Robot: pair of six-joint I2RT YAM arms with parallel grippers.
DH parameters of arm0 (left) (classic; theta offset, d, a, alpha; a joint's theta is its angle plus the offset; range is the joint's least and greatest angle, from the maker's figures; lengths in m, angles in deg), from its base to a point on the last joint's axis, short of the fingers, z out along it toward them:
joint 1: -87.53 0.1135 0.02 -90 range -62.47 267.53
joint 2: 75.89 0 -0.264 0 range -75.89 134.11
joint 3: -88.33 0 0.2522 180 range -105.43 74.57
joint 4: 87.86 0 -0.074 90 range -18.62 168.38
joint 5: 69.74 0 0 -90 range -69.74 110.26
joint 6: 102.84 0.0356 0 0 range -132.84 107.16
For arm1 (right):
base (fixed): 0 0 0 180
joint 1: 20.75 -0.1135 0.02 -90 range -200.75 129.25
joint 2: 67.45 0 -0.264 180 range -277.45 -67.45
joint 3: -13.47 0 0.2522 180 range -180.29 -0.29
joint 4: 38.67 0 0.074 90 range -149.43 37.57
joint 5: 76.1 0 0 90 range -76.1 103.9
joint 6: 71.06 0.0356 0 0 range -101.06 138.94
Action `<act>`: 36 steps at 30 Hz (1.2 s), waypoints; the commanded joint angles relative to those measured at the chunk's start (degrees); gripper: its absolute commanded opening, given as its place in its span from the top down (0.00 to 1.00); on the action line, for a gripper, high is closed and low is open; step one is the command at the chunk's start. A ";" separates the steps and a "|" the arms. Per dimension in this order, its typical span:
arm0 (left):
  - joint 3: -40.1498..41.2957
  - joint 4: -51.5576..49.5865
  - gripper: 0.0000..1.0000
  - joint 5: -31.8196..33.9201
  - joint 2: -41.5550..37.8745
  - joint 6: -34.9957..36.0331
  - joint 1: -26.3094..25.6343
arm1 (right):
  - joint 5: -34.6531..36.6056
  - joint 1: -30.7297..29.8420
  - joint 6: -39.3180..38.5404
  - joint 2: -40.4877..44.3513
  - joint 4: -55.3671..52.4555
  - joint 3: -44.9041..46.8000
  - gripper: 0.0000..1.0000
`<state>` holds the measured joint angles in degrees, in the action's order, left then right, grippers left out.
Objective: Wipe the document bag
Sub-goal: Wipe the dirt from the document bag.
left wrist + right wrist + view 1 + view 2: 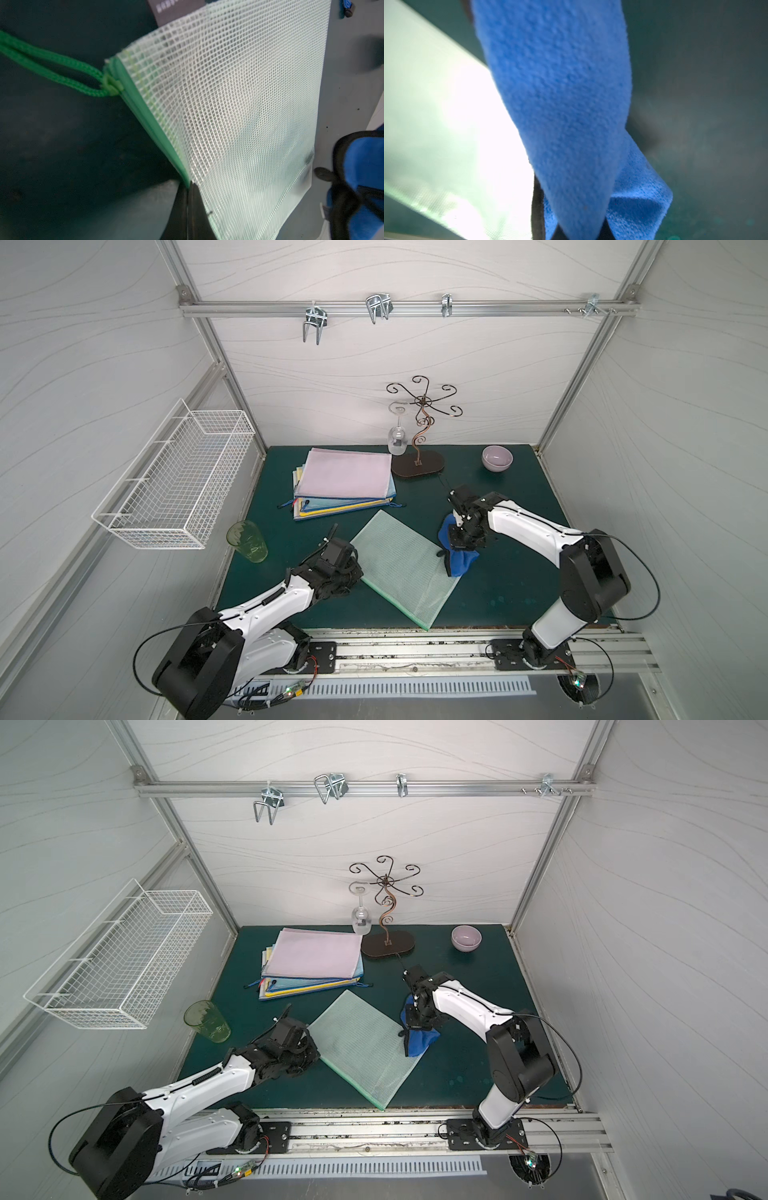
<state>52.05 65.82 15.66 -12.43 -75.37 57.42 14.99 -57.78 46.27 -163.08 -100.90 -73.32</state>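
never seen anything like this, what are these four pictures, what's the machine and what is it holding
These are two white-and-black robot arms. Two pictures look down from two overhead cameras; the two close-ups come from cameras on the arms' wrists. On the dark green mat lie a pale green mesh document bag, a stack of coloured document bags, a green plastic cup, a lilac bowl and a curly metal stand with a hanging wine glass. The left arm's fingers pinch the mesh bag's zipper edge; the right arm's fingers grip a blue cloth at the bag's opposite edge.
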 commanded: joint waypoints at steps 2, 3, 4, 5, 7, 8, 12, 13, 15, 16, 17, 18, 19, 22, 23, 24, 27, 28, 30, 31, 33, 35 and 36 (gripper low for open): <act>-1.16 0.01 1.00 0.55 -0.92 1.07 0.23 | -11.33 -8.33 -5.21 -11.64 1.89 -13.51 1.00; -1.29 -0.16 1.00 0.57 -1.12 1.16 0.23 | -14.69 -9.75 -5.71 -14.20 2.86 -15.67 1.00; -1.50 -0.49 1.00 0.64 -1.30 1.33 0.23 | -17.40 -11.43 -6.18 -17.27 3.48 -18.10 1.00; -1.59 -0.69 1.00 0.72 -1.63 1.51 0.23 | -20.01 -12.63 -6.37 -20.22 4.00 -20.27 1.00; -1.73 -0.98 1.00 0.81 -2.01 1.75 0.32 | -25.63 -13.67 -5.87 -24.53 6.21 -22.50 1.00; -1.77 -1.03 1.00 0.74 -2.15 1.71 0.31 | -27.55 -13.85 -5.28 -26.40 7.43 -22.91 1.00; -2.00 -0.89 1.00 -0.02 -1.71 1.92 0.31 | -29.33 -13.21 -3.61 -30.58 9.25 -22.31 1.00; -2.08 -1.03 1.00 -0.06 -1.69 2.05 0.31 | -27.19 -12.60 -3.58 -31.17 8.37 -22.03 1.00; -2.00 -1.01 1.00 -0.06 -1.79 2.06 0.44 | -19.42 -10.92 -3.95 -31.25 5.22 -21.27 1.00; -1.91 -0.81 1.00 0.01 -1.89 1.97 0.43 | -14.22 -9.74 -3.63 -30.61 3.48 -20.45 1.00; -1.78 -0.71 1.00 -0.06 -1.93 1.97 0.43 | -9.66 -8.01 -3.32 -29.38 2.61 -18.88 1.00; -1.66 -0.63 1.00 0.01 -2.02 1.94 0.40 | -6.27 -6.44 -2.96 -27.83 2.13 -17.28 1.00; -1.62 -0.55 1.00 -0.01 -2.12 1.79 0.41 | -2.42 -4.53 -2.81 -25.83 1.79 -15.44 1.00; -1.31 -0.67 1.00 0.03 -2.56 1.88 0.41 | 3.92 -0.37 -2.99 -20.26 0.33 -11.84 1.00; -1.22 -0.61 1.00 0.05 -2.73 1.96 0.48 | 4.26 -0.18 -3.66 -18.72 0.05 -11.63 1.00; -1.19 -0.49 1.00 -0.01 -2.73 1.99 0.51 | 3.71 -0.80 -4.32 -17.54 0.20 -11.86 1.00; -1.23 -0.14 1.00 -0.35 -2.24 2.06 0.58 | -3.24 -5.94 -7.63 -18.02 1.38 -16.99 1.00; -1.34 0.03 1.00 -0.68 -1.93 2.13 0.62 | -6.36 -8.16 -8.49 -19.45 2.04 -19.64 1.00; -1.73 0.07 1.00 -1.27 -1.26 2.24 0.59 | -12.49 -10.91 -9.12 -23.39 3.82 -24.29 1.00; -2.02 -0.08 1.00 -1.44 -1.00 2.40 0.60 | -15.11 -11.91 -9.27 -25.39 4.50 -26.59 1.00; -2.37 -0.43 1.00 -1.54 -1.01 2.62 0.58 | -19.93 -13.01 -9.03 -29.43 6.33 -29.66 1.00; -2.51 -0.97 1.00 -1.38 -1.15 2.76 0.64 | -23.10 -13.24 -8.35 -33.73 6.05 -33.30 1.00; -2.52 -1.17 1.00 -1.37 -1.24 2.84 0.66 | -23.72 -13.21 -7.92 -35.22 6.02 -34.10 1.00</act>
<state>51.96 65.15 14.72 -13.70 -73.38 57.77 -1.91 -72.65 38.43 -192.83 -93.99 -105.80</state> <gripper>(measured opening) 0.048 0.092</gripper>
